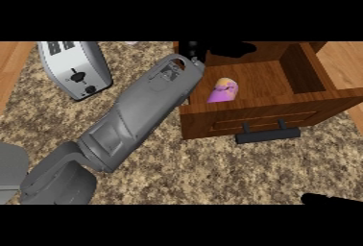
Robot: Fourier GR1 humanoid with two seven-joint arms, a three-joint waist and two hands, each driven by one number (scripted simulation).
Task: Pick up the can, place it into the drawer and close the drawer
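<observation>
A: What is the surface here?

B: A speckled brown and tan granite-like counter top (212, 168), with strips of light wooden flooring or board (13, 67) at the far left and the upper right corner.

A: And on it?

B: A silver two-slot toaster (74, 67) with a black knob and lever lies at the upper left. At the upper right is a dark brown wooden drawer (248, 122), pulled open, with a black bar handle (268, 134) on its front.

A: Where is the can?

B: The small purple can with a yellow and pink top (223, 90) lies tilted on the drawer's floor, near its left wall.

A: The hands?

B: The grey left forearm (142, 115) slants up from the lower left to the drawer's left edge. The black left hand (191, 50) is mostly hidden behind the wrist, above the drawer's back corner; whether it is spread or curled, I cannot tell. It is apart from the can. Of the black right hand (330, 199) only a dark tip shows at the lower right edge.

A: Any writing?

B: None that can be read.
</observation>
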